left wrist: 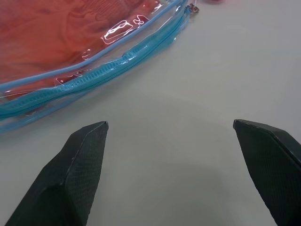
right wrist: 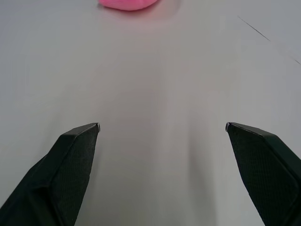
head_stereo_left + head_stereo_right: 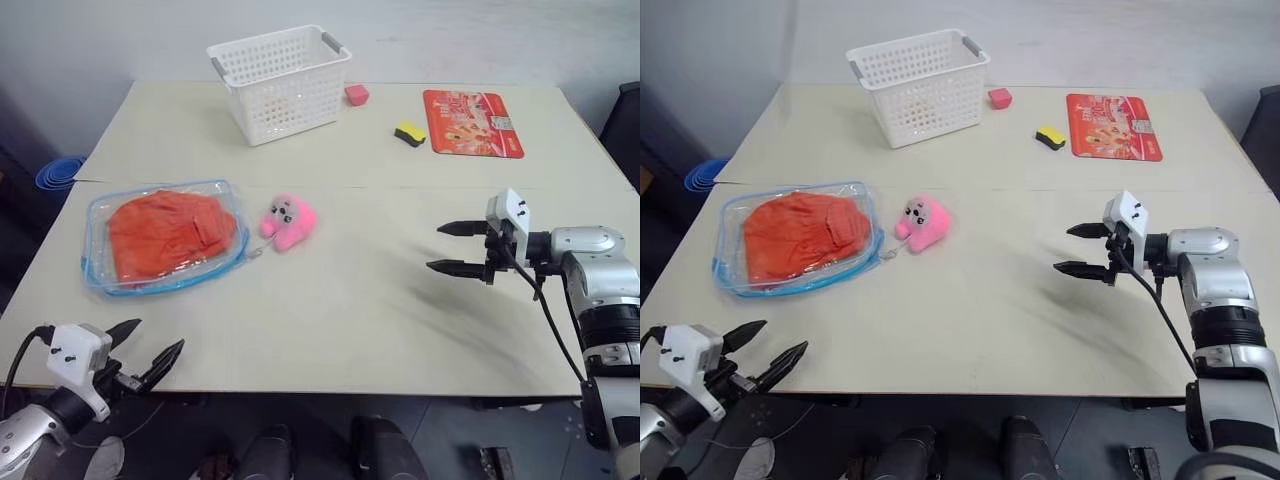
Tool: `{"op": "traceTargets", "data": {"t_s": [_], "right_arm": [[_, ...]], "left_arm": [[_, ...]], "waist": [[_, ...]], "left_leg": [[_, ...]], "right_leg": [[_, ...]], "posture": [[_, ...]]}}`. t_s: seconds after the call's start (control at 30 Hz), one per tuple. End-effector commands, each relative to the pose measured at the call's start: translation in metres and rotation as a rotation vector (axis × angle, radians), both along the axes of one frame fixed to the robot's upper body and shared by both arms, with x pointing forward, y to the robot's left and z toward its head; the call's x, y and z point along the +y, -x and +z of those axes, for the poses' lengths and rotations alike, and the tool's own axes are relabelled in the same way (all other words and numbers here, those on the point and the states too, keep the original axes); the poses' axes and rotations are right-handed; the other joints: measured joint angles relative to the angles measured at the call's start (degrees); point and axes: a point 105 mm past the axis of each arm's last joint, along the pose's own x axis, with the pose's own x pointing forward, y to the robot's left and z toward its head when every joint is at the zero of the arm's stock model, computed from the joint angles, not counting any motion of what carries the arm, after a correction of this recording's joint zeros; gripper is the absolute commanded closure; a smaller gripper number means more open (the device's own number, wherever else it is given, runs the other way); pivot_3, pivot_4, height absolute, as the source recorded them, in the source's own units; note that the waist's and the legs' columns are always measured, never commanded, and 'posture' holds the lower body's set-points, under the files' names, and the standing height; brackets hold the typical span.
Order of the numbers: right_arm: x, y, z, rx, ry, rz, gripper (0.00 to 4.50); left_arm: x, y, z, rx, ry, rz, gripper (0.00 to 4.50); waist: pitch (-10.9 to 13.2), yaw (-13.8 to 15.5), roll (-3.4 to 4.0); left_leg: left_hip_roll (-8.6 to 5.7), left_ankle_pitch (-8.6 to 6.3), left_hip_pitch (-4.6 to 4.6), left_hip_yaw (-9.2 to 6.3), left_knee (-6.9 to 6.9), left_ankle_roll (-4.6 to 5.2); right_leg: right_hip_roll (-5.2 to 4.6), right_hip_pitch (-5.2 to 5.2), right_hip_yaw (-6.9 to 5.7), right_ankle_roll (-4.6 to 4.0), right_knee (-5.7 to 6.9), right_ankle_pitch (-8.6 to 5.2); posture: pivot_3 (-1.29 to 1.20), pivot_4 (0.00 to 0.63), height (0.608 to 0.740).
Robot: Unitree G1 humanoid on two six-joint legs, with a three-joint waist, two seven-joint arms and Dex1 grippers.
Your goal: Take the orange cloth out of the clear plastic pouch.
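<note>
The soft orange cloth [image 3: 165, 233] lies inside the clear plastic pouch with the blue zipper [image 3: 97, 215], near the tabletop's [image 3: 350, 320] left edge. My left claw [image 3: 145, 352] hovers spread at the near edge; my right claw [image 3: 447, 248] hangs spread and empty near the right edge.

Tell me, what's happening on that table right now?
Left gripper and right gripper open, empty. Orange cloth inside clear pouch, zipper edge facing left gripper. Pink toy beside pouch, not blocking.

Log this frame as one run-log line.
stage: pre-grasp | orange cloth: inside clear plastic pouch | left gripper: open, empty | right gripper: open, empty
</note>
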Motion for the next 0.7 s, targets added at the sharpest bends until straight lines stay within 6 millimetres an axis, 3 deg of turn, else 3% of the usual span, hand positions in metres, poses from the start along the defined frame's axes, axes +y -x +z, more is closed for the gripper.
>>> {"op": "traceTargets", "data": {"t_s": [0.03, 0.7], "right_arm": [[0.0005, -0.0019, 0.0118, -0.040, -0.003, 0.011, 0.00], [0.0069, 0.0031, 0.0166, 0.014, -0.071, 0.035, 0.00]], "left_arm": [[0.0030, 0.0039, 0.0012, -0.011, -0.030, -0.005, 0.01], [-0.0005, 0.0028, -0.0009, 0.003, -0.020, -0.053, 0.01]], "waist": [[0.0, 0.0, 0.00], [0.0, -0.1, 0.00]], "left_leg": [[0.00, 0.00, 0.00, 0.00, 0.00, 0.00], [0.00, -0.01, 0.00, 0.00, 0.00, 0.01]], "right_leg": [[0.00, 0.00, 0.00, 0.00, 0.00, 0.00], [0.00, 0.00, 0.00, 0.00, 0.00, 0.00]], "posture": [[0.00, 0.150, 0.740], [0.00, 0.150, 0.740]]}}
